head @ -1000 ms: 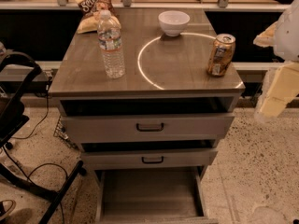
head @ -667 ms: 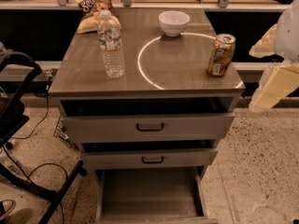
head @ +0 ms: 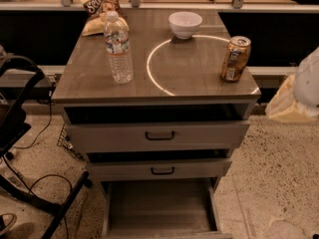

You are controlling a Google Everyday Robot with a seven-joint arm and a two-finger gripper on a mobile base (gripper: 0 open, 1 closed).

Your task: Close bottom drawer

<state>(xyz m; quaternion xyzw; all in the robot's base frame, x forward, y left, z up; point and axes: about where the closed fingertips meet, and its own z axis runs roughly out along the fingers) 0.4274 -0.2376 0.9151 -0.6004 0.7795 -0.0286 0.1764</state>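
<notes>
The bottom drawer is pulled far out at the foot of the pale grey cabinet. Its plain grey tray shows and holds nothing I can see. Its front and handle are cut off by the lower edge of the view. Above it the middle drawer and the tall top drawer each stand slightly open, both with black handles. My gripper is a pale blurred shape at the right edge, beside the cabinet's top right corner, well above the bottom drawer and apart from it.
On the cabinet top stand a water bottle, a white bowl, a drink can and a chip bag. A black frame with cables stands on the floor at the left. Speckled floor lies to the right.
My arm at the right edge has dropped a little and shifted outward. The drawers and the things on the cabinet have not moved.
</notes>
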